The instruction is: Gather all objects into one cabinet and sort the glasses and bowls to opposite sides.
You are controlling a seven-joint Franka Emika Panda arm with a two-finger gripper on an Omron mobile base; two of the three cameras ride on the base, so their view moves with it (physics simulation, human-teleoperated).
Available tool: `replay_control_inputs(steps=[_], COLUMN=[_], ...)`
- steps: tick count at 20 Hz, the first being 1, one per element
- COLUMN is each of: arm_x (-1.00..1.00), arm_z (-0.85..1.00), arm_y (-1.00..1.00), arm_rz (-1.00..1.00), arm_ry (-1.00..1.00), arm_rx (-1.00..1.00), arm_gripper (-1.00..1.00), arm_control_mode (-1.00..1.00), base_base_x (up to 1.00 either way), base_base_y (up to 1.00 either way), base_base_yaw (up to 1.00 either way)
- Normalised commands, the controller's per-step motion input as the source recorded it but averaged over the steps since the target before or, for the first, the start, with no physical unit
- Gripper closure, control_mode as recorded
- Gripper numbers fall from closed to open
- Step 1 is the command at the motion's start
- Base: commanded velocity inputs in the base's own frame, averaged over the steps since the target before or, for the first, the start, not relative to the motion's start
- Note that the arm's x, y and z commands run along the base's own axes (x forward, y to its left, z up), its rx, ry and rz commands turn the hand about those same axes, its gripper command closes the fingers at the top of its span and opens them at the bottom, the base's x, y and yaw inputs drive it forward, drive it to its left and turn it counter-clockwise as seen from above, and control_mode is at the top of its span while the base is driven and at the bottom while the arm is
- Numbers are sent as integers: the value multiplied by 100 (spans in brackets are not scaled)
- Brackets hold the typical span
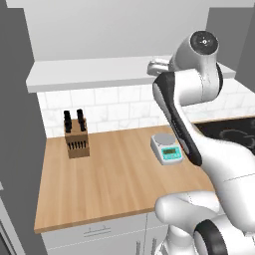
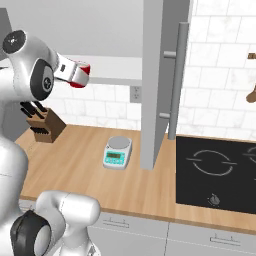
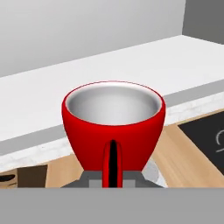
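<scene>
Red cup (image 3: pixel 113 122) up in the air, gripper (image 2: pixel 80 73) clamped shut on it, just in front of the white shelf board (image 3: pixel 144 65).

Around it: the wooden counter (image 1: pixel 114 179) below carries a knife block (image 1: pixel 76 135) back by the tiled wall and a small kitchen scale (image 2: pixel 118 151) nearer the black cooktop (image 2: pixel 215 172). In the right base view the grey cabinet door (image 2: pixel 155 85) stands open edge-on beside the cup, its long steel bar handle (image 2: pixel 176 80) running vertically; it is well to the side of the gripper, and nothing sits between cup and shelf. In the hand view the cup's mouth tilts toward the camera, showing the pale grey inside, with its axis close to upright. It has a red loop handle, facing the camera. The shelf stretches behind it.
</scene>
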Motion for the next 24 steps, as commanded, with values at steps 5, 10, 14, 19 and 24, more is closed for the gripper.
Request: replay_control_inputs(steps=[5, 10, 14, 19, 24], arm_x=[-100, -40, 0, -3, -22], arm_z=[-4, -1, -2, 0, -1], arm_y=[0, 15, 9, 0, 3], arm_rz=[0, 0, 0, 0, 0], arm_ry=[0, 0, 3, 2, 0], arm_rx=[0, 1, 0, 0, 0], arm_gripper=[100, 100, 100, 100, 100], arm_control_mode=[-100, -100, -100, -100, 100], base_base_x=[0, 0, 0, 0, -8], base_base_y=[0, 0, 0, 0, 2], base_base_yaw=[0, 0, 0, 0, 0])
